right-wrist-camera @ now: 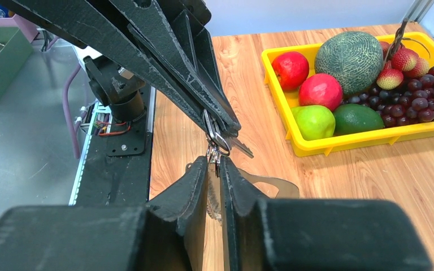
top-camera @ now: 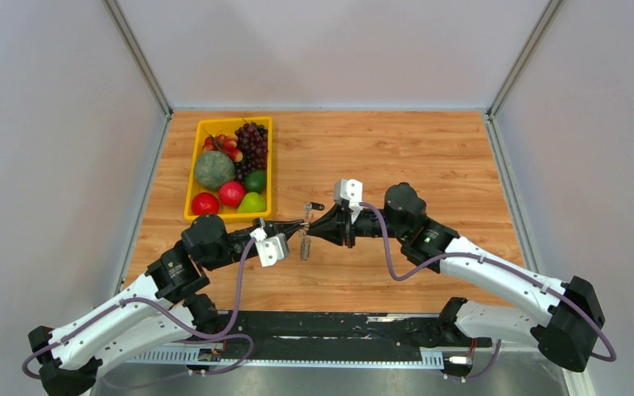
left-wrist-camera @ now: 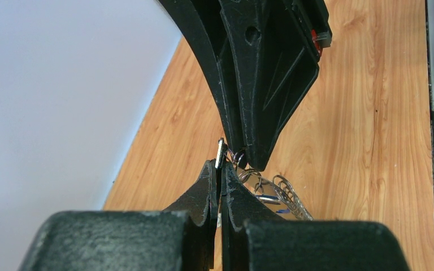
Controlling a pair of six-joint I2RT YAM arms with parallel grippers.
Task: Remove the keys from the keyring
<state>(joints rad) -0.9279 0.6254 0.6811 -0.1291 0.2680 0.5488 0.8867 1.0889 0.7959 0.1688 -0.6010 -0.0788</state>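
Note:
Both grippers meet above the middle of the table. My left gripper [left-wrist-camera: 220, 166] is shut on a thin silver key [left-wrist-camera: 221, 152], held edge-on between its fingertips. My right gripper [right-wrist-camera: 215, 161] is shut on the keyring [right-wrist-camera: 213, 195], whose grey coil hangs down between its fingers. In the left wrist view the keyring [left-wrist-camera: 287, 196] trails to the right with blue-headed keys [left-wrist-camera: 268, 199] on it. In the top view the keyring [top-camera: 304, 246] dangles below the touching fingertips. A small ring [right-wrist-camera: 218, 139] and a key blade [right-wrist-camera: 241, 148] sit at the left gripper's tip.
A black-headed key [top-camera: 314, 206] hangs in the air with the held bunch just behind the grippers. A yellow tray [top-camera: 191, 173] of fruit stands at the back left and also shows in the right wrist view [right-wrist-camera: 361, 141]. The black base rail [top-camera: 330, 326] runs along the near edge.

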